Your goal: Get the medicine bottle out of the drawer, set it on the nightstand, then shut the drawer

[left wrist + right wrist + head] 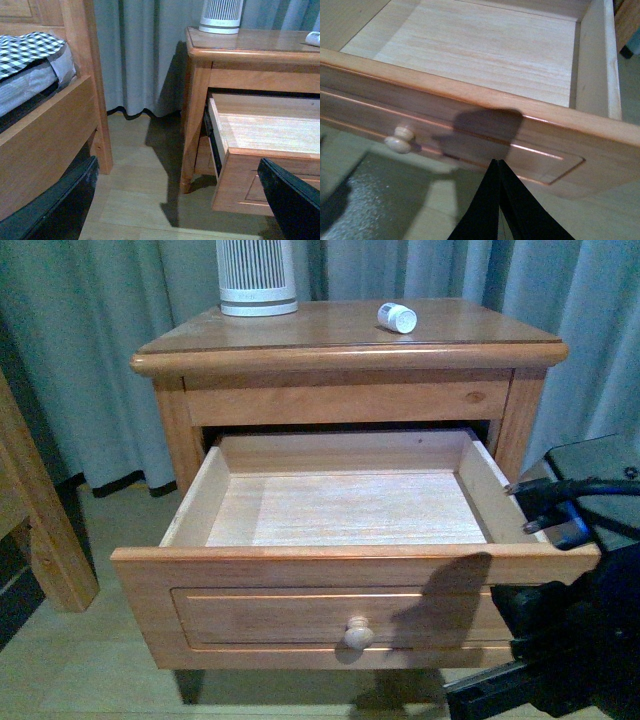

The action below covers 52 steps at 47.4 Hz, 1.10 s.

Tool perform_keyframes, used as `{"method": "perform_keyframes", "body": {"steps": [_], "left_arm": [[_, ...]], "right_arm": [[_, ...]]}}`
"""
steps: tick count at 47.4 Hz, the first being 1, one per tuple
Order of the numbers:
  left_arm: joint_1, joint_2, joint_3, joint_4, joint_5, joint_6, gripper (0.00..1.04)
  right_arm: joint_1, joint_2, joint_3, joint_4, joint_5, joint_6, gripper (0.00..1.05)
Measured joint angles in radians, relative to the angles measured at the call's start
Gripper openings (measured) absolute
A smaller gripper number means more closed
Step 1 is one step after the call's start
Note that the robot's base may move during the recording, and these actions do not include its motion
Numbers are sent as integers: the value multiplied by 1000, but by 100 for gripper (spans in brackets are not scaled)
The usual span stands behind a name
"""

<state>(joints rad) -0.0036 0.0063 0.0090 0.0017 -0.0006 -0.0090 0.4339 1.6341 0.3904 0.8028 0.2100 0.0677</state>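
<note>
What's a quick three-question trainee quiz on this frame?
1. True or false: the drawer is shut.
2. Fill in: the right gripper is ____ (open/shut).
3. The bottle lies: A in the drawer; B on the nightstand; C in the right gripper.

Key: 1 false; 2 shut; 3 B.

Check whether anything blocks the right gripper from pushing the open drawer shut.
Nothing visible does. The right gripper, shut, faces the drawer front with nothing between them. The drawer is bare inside, and the medicine bottle lies up on the nightstand top.
</note>
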Motion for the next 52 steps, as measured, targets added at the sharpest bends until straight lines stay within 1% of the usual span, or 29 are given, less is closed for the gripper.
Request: {"method": "perform_keyframes", "body": {"steps": [3,6,12,17,26,35,45,52], "left_arm": [[0,0,0,0,0,0,98],[0,0,0,0,0,0,98],[0,0,0,0,0,0,98],[0,0,0,0,0,0,98],[0,0,0,0,0,0,98],[0,0,0,0,0,0,98],[0,0,0,0,0,0,98],[0,0,0,0,0,0,98]], "right_arm": [[-5,104,23,105,3,-39,3],[-11,185,55,159,3,-68,3],[-31,325,122,220,2,-124,3],[-57,408,188,222,3,-153,3],[-106,484,342,172,6,-201,3],[-129,512,475,106,6,-229,3],[-153,551,647,-44,3,-240,3],[-171,584,747,-122,4,-240,3]]}}
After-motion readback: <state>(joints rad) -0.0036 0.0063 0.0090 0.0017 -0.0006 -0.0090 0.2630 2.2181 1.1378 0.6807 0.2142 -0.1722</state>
